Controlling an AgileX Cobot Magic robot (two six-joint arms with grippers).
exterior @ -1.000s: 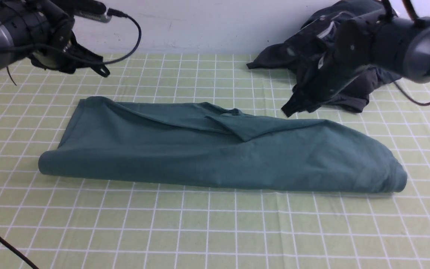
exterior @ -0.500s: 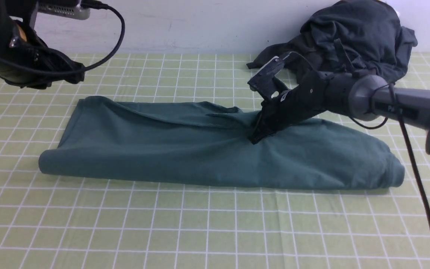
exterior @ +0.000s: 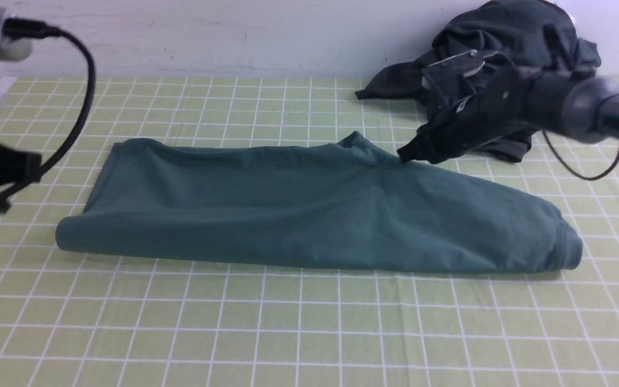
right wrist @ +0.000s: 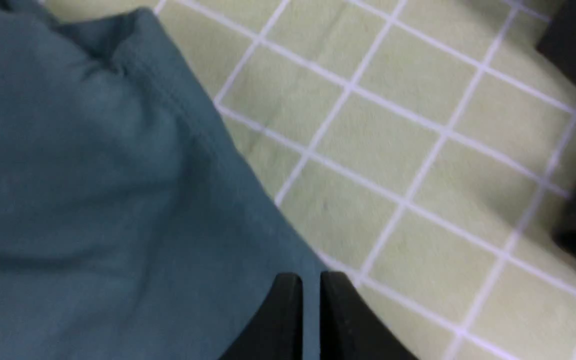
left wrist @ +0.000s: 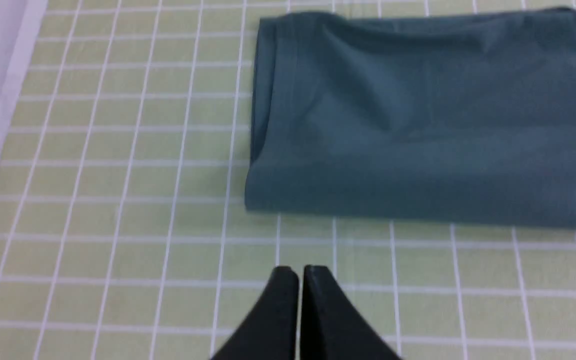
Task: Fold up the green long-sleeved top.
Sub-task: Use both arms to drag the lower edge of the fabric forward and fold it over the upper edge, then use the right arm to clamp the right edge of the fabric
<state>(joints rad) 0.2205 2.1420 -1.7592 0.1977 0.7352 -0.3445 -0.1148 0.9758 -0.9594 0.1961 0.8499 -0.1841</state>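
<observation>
**A:** Where's the garment?

**B:** The dark green long-sleeved fabric top (exterior: 309,209) lies mid-desk, folded into a long band running left to right. There's a rounded fold along its near edge and a small peak of cloth at the middle of its far edge.

**A:** Desk?

**B:** The desk (exterior: 288,333) has a pale green cover with a white grid.

**A:** Right arm?

**B:** The black right end effector (right wrist: 310,280) sits low at the top's far edge, just right of the peak. Its fingers are drawn almost together with only a sliver of gap. In the right wrist view the tips are over the cloth's border, and no fabric looks pinched.

**A:** Left?

**B:** The black left end effector (left wrist: 300,272) is closed and holds nothing. It's above bare grid, near the top's left end and on the near side, not touching it. It's blurred at the left edge of the front view.

**A:** Anything else?

**B:** A crumpled dark grey clothing pile (exterior: 513,48) is far right against the white wall, behind the right arm and apart from the top. A black cable (exterior: 81,97) loops at far left.
</observation>
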